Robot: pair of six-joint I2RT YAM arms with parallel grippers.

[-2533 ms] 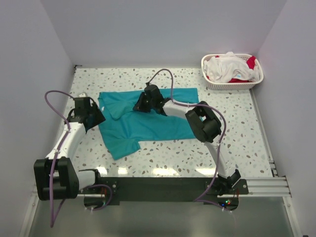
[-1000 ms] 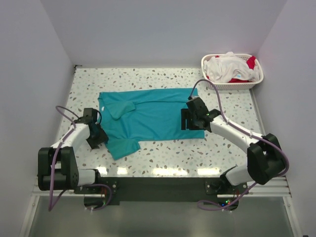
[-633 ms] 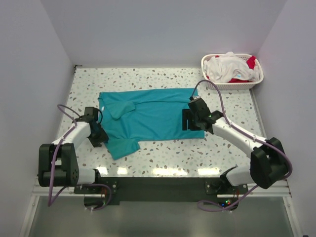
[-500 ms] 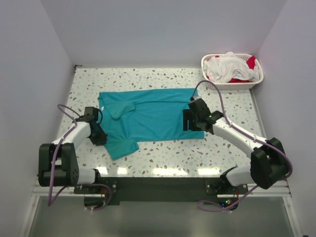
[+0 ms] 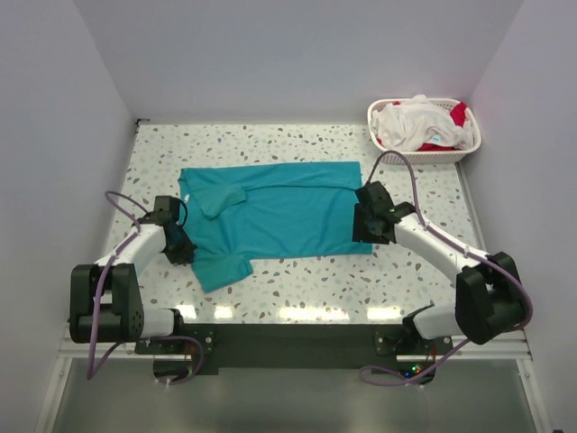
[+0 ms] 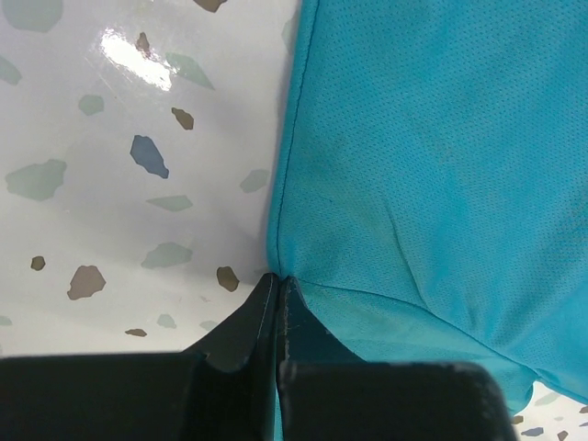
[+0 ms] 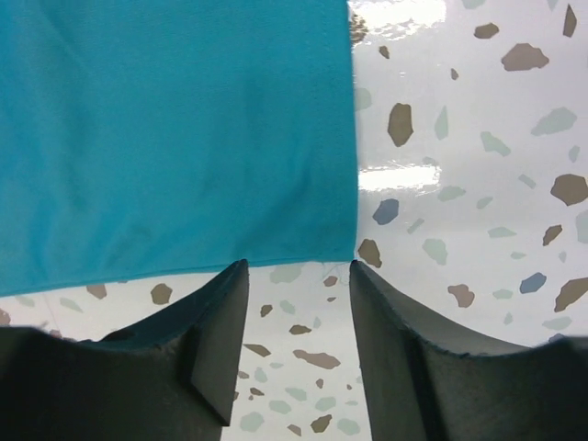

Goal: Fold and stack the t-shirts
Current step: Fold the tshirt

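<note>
While the teal t-shirt [image 5: 279, 212] lies spread flat in the middle of the speckled bench [image 5: 406, 280], both arms reach low to its opposite ends. The shirt's neck end points to the left and its straight hem to the right. One sleeve is folded in on top of the body near the far left corner, and the other sleeve sticks out toward the near edge of the bench.

The left tool [image 6: 277, 280] sits at the shirt's left edge, where that sleeve meets the body. Its fingers are pressed together with a sliver of teal cloth caught between them, so it is clamped on the fabric.

The right tool [image 7: 297, 268] hangs just over the near right corner of the hem. Its two fingers [image 7: 216, 340] stand well apart, and the corner of the cloth lies just ahead of the gap. They hold nothing.

In the far right corner of the bench stands a white lattice basket [image 5: 424, 155], close to the teal shirt. White and red t-shirts [image 5: 419, 122] are heaped loosely inside it.
</note>
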